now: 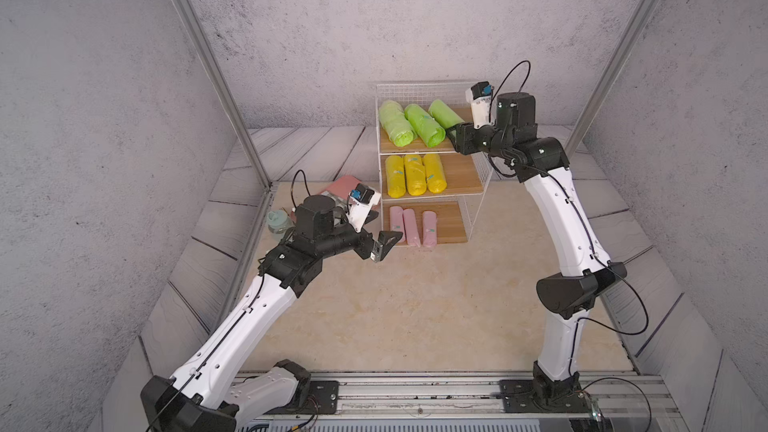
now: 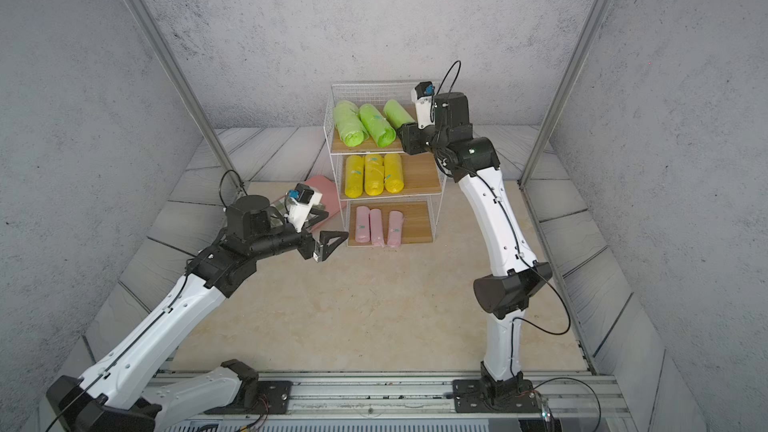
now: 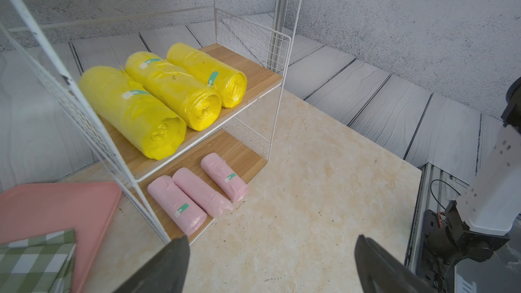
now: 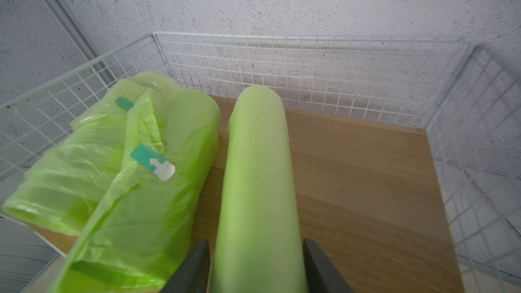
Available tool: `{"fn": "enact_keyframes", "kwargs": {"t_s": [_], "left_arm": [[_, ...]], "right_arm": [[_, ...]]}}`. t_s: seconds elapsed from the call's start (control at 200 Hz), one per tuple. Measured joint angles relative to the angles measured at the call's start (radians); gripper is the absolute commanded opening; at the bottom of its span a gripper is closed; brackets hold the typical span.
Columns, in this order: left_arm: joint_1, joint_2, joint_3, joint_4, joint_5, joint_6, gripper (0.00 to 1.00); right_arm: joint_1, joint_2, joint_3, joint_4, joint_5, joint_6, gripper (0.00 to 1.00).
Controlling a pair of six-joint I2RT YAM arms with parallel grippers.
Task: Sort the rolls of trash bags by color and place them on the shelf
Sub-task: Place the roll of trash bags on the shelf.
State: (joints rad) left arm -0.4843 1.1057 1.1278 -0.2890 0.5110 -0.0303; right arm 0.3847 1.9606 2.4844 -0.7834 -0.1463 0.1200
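Green rolls (image 1: 417, 124): three, on the top board of the shelf (image 1: 463, 178); one lies between the jaws of the right pincer (image 4: 255, 245); I cannot tell whether they grip it
Yellow rolls (image 1: 414, 174): three, middle board
Pink rolls (image 1: 411, 226): three, bottom board
Left pincer (image 1: 384, 246): spread wide, empty, above the tabletop (image 1: 415, 305)
Beside the shelf: one pink tray (image 3: 42, 207); one checked cloth (image 3: 33, 260)

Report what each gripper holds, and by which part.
Left gripper: nothing, jaws open. Right gripper straddles the near end of a green roll on the shelf; whether it grips cannot be told.
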Motion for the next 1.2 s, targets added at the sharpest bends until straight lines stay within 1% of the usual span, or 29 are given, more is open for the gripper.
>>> {"fn": "enact_keyframes", "kwargs": {"t_s": [0.17,0.375,0.48,0.621,0.861,1.201], "left_arm": [[0.000,0.000,0.000,0.000,-0.007,0.004,0.97],[0.000,0.000,0.000,0.000,-0.031,0.005,0.97],[0.000,0.000,0.000,-0.001,-0.041,0.005,0.97],[0.000,0.000,0.000,-0.001,-0.052,0.005,0.97],[0.000,0.000,0.000,-0.001,-0.065,0.004,0.97],[0.000,-0.006,0.000,0.000,-0.095,0.003,0.97]], "right_arm": [[0.000,0.000,0.000,-0.005,0.000,0.003,0.60],[0.000,-0.003,-0.037,0.030,-0.001,0.005,0.74],[0.000,-0.014,-0.078,0.082,0.002,-0.005,0.78],[0.000,-0.061,-0.148,0.111,0.004,-0.010,0.81],[0.000,-0.154,-0.262,0.176,0.006,-0.017,0.83],[0.000,-0.356,-0.465,0.332,-0.031,-0.042,0.86]]}}
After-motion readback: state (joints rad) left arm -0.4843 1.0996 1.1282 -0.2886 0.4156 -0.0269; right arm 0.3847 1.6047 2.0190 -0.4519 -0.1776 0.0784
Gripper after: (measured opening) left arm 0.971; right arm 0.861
